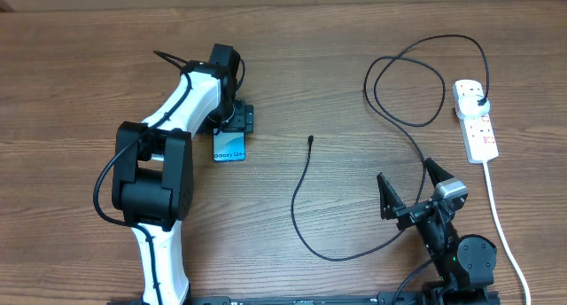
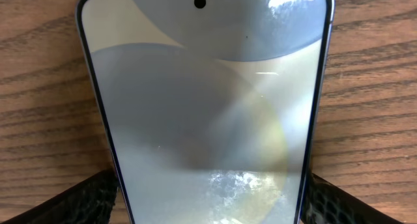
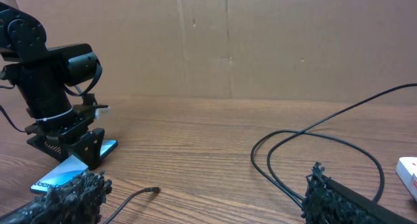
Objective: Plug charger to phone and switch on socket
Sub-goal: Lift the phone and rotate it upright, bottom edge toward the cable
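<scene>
Black thin charger (image 1: 295, 203), glossy slim phone (image 1: 229, 146)

Glossy, reflective phone (image 2: 208, 120) screen — matt grained wood table (image 2: 378, 87) — rough-textured left fingers (image 2: 78, 198).

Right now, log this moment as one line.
left gripper: fingers flank phone, grip unclear | right gripper: open, empty | charger: tip loose on table, not in phone | socket: switch state unreadable
</scene>
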You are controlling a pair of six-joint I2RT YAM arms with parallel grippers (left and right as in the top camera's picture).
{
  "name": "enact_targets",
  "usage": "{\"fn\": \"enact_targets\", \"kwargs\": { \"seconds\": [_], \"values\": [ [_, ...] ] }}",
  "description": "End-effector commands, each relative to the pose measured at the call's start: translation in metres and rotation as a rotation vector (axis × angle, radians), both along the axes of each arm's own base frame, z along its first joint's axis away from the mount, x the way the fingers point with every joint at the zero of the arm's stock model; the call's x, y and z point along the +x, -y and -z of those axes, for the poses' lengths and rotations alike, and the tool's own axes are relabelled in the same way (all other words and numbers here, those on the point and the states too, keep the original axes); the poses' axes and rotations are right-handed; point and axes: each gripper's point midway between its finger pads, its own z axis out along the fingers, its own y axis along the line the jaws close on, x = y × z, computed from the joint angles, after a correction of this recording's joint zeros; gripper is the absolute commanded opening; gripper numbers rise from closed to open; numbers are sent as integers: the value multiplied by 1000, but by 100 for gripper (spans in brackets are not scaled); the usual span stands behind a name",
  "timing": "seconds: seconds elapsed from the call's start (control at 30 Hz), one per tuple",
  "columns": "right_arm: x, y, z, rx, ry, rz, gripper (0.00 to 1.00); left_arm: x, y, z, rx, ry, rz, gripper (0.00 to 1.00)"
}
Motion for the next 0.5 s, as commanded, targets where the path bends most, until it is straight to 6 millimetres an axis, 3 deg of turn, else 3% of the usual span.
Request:
{"fn": "enact_targets", "kwargs": {
  "seconds": [0.0,0.47],
  "values": [
    [0,0,2,7,3,1,100,-41,3,49,-16,-177,-2,90],
    [0,0,2,7,3,1,100,-45,10,49,-57,-194,-19,84]
  ]
}}
